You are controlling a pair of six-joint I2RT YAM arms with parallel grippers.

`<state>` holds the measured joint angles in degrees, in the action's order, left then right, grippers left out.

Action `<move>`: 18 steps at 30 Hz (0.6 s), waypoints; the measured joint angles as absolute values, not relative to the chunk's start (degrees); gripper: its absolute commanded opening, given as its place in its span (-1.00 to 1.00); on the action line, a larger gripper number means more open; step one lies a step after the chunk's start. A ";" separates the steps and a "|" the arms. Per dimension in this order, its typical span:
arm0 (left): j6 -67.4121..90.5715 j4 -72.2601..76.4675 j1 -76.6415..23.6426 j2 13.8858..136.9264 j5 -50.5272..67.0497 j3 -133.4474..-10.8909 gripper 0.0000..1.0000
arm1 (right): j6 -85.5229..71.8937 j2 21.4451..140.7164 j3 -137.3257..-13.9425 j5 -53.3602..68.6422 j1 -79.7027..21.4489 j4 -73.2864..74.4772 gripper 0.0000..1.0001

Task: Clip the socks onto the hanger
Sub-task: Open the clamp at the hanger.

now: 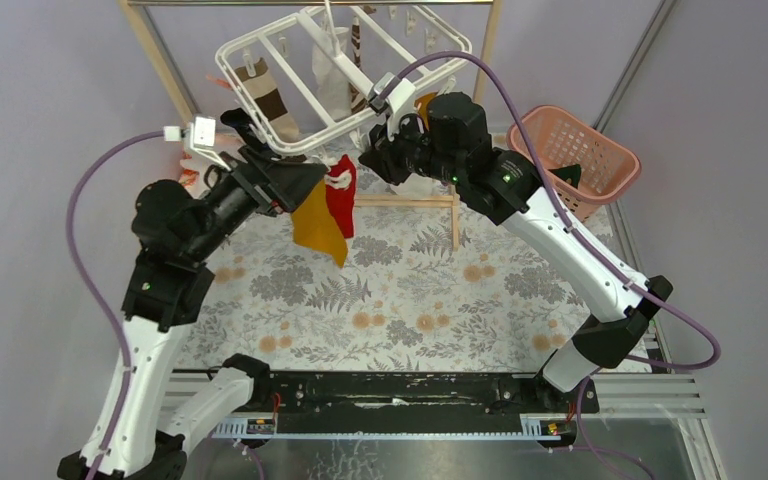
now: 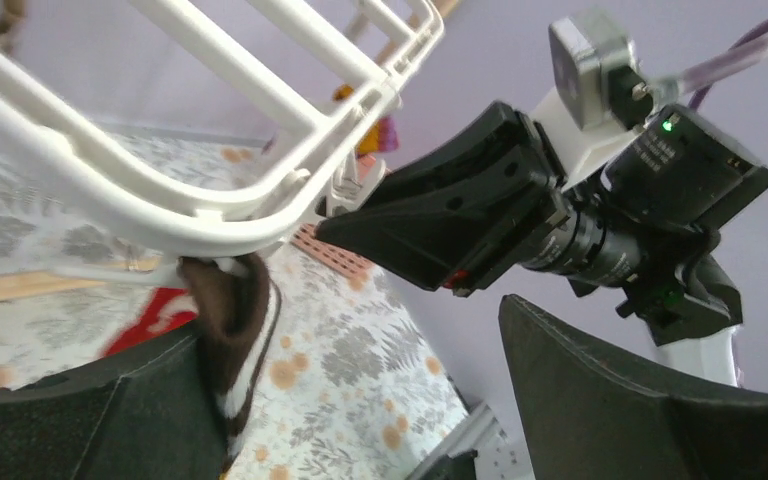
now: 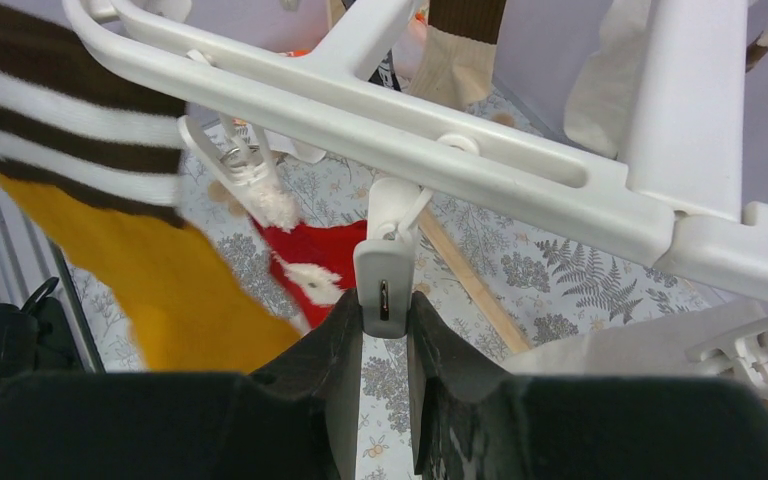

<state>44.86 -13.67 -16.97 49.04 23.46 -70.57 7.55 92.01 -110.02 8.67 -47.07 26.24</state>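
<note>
Black fingers of the right gripper point(image 3: 385, 330), bottom centre of its wrist view, pinch narrowly on a small white clip point(image 3: 382, 285) dangling from the hanger point(image 3: 520, 170) across the top. The left gripper point(image 2: 350, 340) gapes wide, gripping nothing, beside the mustard-and-brown striped sock point(image 3: 160, 270). That sock looks light, soft and floppy, so I'd take it by the cuff edge and feed a thin fold into the springy clip.

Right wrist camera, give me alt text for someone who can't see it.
The right gripper pinches a white clip dangling from the hanger. Left of it hang a mustard sock with a brown-and-white striped cuff and a red sock with white trim.
</note>
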 measured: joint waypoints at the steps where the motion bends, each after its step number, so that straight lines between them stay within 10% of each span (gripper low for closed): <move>1: 43.57 -18.00 -16.99 48.82 21.06 -73.38 0.94 | 7.53 91.85 -109.82 8.64 -47.05 26.22 -1.00; 11: 32.97 -43.53 -17.06 45.80 -1.13 -86.85 0.97 | 7.44 91.48 -109.10 8.73 -46.74 26.20 -1.00; 18: 33.17 -45.87 -17.06 48.31 4.08 -85.69 0.92 | 7.25 91.24 -108.20 9.56 -46.70 25.23 -1.00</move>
